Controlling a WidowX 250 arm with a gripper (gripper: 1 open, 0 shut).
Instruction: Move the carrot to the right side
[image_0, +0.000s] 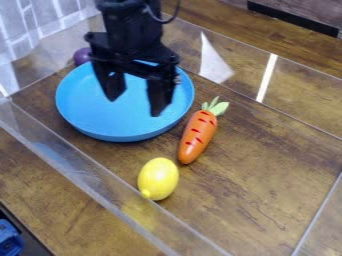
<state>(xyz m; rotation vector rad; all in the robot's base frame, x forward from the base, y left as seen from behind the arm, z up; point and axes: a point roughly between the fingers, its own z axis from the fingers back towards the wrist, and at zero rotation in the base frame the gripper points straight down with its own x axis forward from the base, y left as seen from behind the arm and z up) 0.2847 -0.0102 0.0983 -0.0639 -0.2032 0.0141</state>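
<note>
The orange toy carrot (198, 135) lies on the wooden table, just right of the blue bowl, with its light green top pointing away from the camera. My black gripper (136, 92) hangs open over the blue bowl (83, 112), left of the carrot and apart from it. Nothing is between its two fingers (160, 94).
A yellow lemon (158, 179) lies in front of the carrot. A purple eggplant (83, 56) peeks out behind the bowl's far rim. Clear plastic walls (80, 158) border the work area at the front and left. Bare wood extends right of the carrot.
</note>
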